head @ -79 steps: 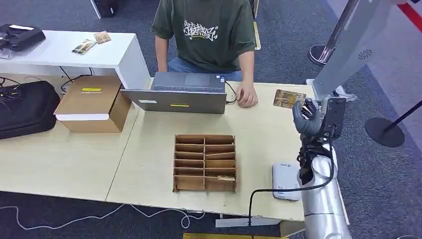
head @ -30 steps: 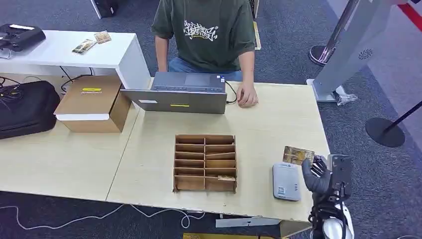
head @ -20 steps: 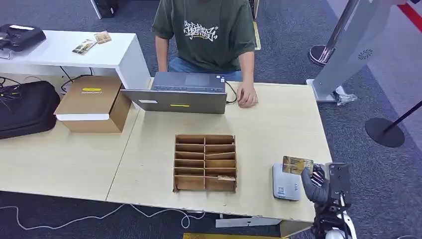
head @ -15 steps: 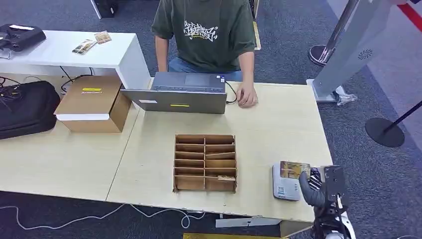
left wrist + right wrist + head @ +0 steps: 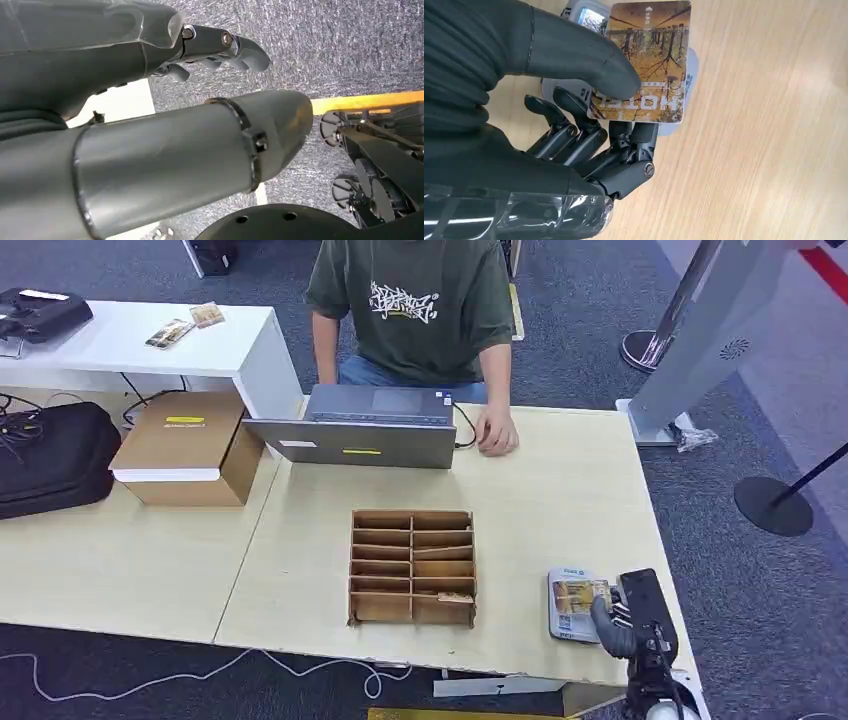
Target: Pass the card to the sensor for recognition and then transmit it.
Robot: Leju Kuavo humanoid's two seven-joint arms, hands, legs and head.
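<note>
Two counters sit side by side: a pale wood counter (image 5: 560, 490) carrying most things, w/ a second wood top to its left and a white counter (image 5: 120, 340) behind that. A person in a green tee (image 5: 410, 300) sits at the far edge, one hand (image 5: 495, 437) resting on the wood near the far right corner.

Next by size: a black bag (image 5: 50, 455) on the left wood top, a cardboard box (image 5: 185, 445) beside it, then a grey laptop (image 5: 365, 425) at the far edge in front of the person. A brown wooden organiser (image 5: 412, 566) w/ two columns of slots stands mid-counter toward the near edge; a small card lies in its bottom right slot.

Near the right near corner lies the sensor (image 5: 567, 580), a flat grey-white pad on the wood. The right hand (image 5: 615, 625) reaches in from that near edge, holding the card (image 5: 580, 594) over the sensor. The right wrist view shows the grip: the thick thumb (image 5: 589, 65) presses on the card's (image 5: 649, 65) printed face while dark fingers (image 5: 579, 130) curl under it, so it's pinched, flat, w/ the sensor (image 5: 586, 15) peeking out beneath. Can't tell if card and sensor touch.

The left hand (image 5: 220, 47) hangs over grey carpet, fingers curled in a bit, holding nothing.

Smallest: two cards (image 5: 185, 325) on the white counter.
</note>
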